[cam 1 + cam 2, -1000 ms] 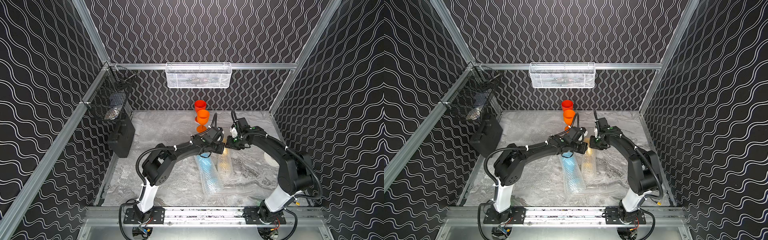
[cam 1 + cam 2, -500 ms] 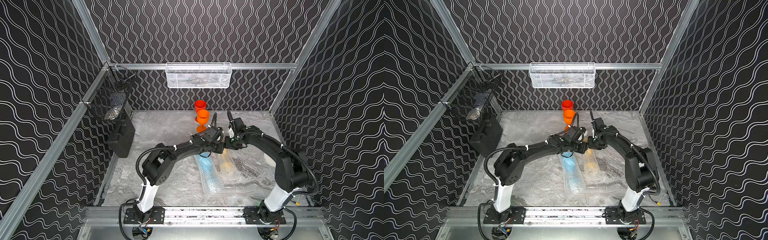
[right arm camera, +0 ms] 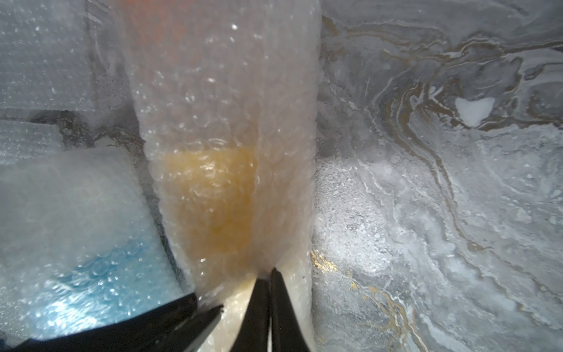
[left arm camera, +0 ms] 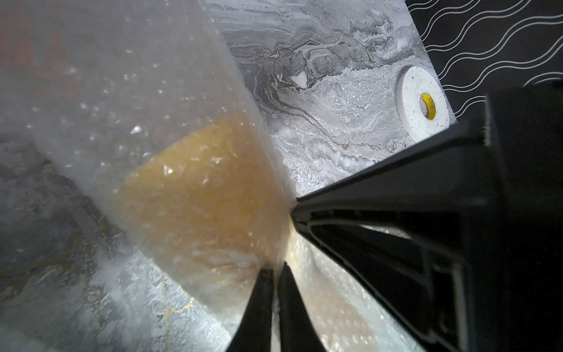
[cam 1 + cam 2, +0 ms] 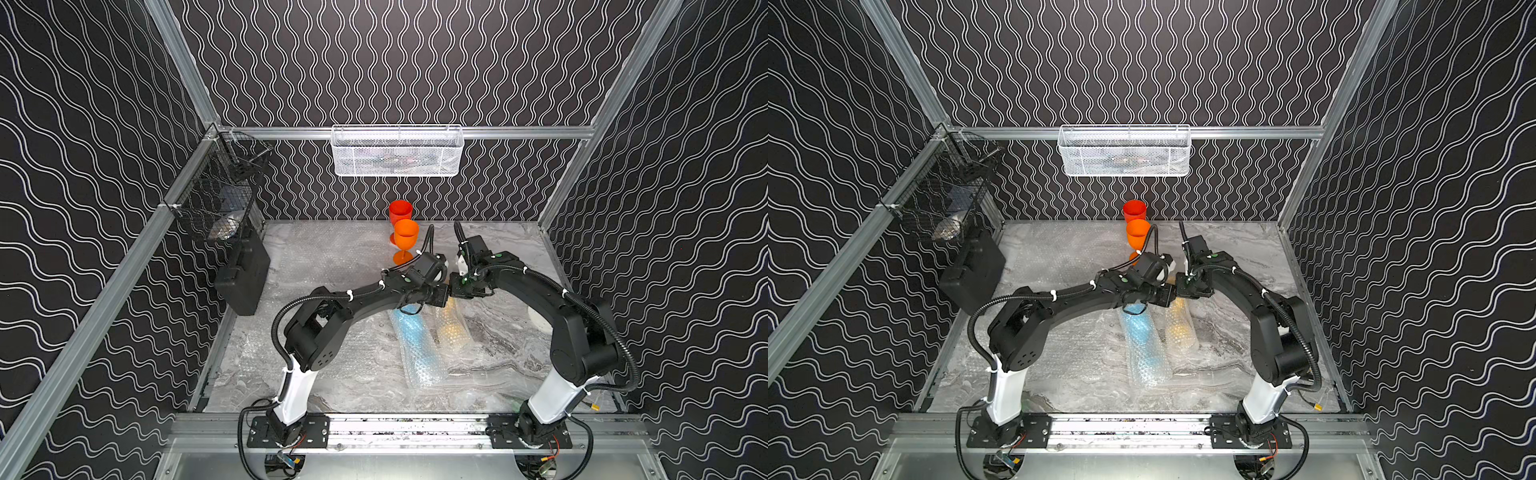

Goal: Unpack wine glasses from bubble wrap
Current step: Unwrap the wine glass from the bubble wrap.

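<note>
Two wine glasses stand bare at the back, one red [image 5: 401, 212] and one orange [image 5: 406, 241]. Two bubble wrap rolls lie mid-table: one shows blurred blue [image 5: 415, 345], the other blurred yellow [image 5: 453, 328]. My left gripper [image 5: 446, 293] and right gripper [image 5: 455, 289] meet tip to tip at the yellow roll's far end. In the left wrist view the left gripper [image 4: 274, 269] is shut on the wrap of the yellow roll [image 4: 198, 189]. In the right wrist view the right gripper [image 3: 269, 274] is shut on the same roll [image 3: 213, 198], beside the blue roll [image 3: 91, 259].
A white tape roll [image 4: 422, 100] lies near the right wall. A black case [image 5: 245, 278] leans at the left wall under a black wire basket [image 5: 216, 203]. A white mesh basket [image 5: 397, 151] hangs on the back wall. Flat bubble wrap sheets [image 5: 324, 257] cover parts of the marble table.
My right gripper has moved in toward the left gripper and closed on the wrap at the yellow roll's far end. The left arm has stayed put.
</note>
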Available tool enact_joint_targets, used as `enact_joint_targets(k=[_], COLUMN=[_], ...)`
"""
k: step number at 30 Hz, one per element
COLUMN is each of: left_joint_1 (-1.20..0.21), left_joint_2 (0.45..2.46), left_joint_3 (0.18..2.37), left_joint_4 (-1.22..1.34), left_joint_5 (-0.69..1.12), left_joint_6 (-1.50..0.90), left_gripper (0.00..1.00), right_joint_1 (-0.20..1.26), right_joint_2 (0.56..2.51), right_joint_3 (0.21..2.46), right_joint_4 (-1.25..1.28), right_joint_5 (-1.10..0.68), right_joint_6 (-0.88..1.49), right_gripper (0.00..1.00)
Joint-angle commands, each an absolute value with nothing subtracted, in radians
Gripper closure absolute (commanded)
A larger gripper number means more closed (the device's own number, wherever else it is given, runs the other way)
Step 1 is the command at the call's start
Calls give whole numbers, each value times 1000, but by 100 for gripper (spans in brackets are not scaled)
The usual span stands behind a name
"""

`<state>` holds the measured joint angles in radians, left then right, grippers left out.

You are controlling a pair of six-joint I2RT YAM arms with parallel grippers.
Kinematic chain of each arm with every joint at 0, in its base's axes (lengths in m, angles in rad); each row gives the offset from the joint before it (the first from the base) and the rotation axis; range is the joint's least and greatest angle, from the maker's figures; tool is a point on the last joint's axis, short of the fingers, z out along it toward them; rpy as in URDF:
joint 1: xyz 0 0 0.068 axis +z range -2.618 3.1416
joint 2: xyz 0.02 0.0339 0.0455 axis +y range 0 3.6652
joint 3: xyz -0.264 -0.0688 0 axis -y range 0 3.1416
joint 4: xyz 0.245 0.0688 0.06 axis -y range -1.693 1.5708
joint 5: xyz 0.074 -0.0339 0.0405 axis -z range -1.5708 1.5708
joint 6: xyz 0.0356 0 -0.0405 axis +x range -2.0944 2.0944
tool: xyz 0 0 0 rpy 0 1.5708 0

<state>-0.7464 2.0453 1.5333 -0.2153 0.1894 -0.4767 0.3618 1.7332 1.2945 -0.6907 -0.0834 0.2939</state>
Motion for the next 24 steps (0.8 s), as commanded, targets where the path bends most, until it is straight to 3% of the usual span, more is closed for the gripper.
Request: enact_joint_targets(k=[1,11,17,24], left_joint_1=[-746,-741,-739,-740], left_joint_2=[2036,2023,2028,2062], left_joint_3=[1535,1517,1510,1529], left_joint_4=[-209,-215,-198,-185], left_joint_5=[180,150,163,194], left_joint_6=[-470,-467,-484,-501], left_gripper=[89,84,59,54], right_joint_1=[362,353,350,348], right_joint_2=[1720,1708,1702,1698], right_joint_3=[1293,1280,1270,1263], right_joint_4=[-709,-696,-676,-666], right_joint_5=[-47,-57,-104,-129], right_joint_6=[287,293,302,307], right_gripper=[96,96,96,96])
